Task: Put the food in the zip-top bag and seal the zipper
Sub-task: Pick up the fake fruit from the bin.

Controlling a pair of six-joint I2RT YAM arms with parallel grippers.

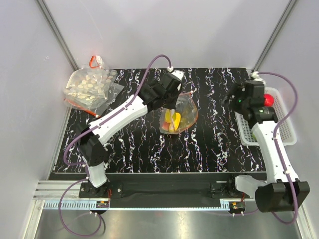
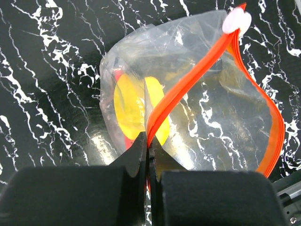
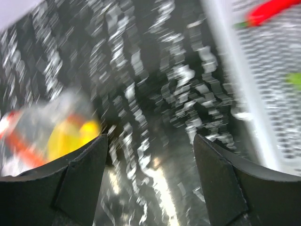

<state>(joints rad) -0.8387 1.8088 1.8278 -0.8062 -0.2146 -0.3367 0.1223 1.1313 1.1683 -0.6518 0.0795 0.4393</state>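
The left gripper [image 2: 148, 141] pinches shut on the zipper [image 2: 188, 84] of the zip-top bag [image 1: 182, 117] mid-table, yellow food [image 2: 129, 106] inside (limp, slippery film, likely best held by that stiffer strip), while the right gripper [image 3: 150, 179] gapes wide and empty beside the white basket [image 1: 287, 125].

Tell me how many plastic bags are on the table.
2. The zip-top bag, holding yellow food, lies mid-table, pinched by the left end effector. A larger bag of whitish pieces lies at the far-left corner; clear plastic beside it might be a third.
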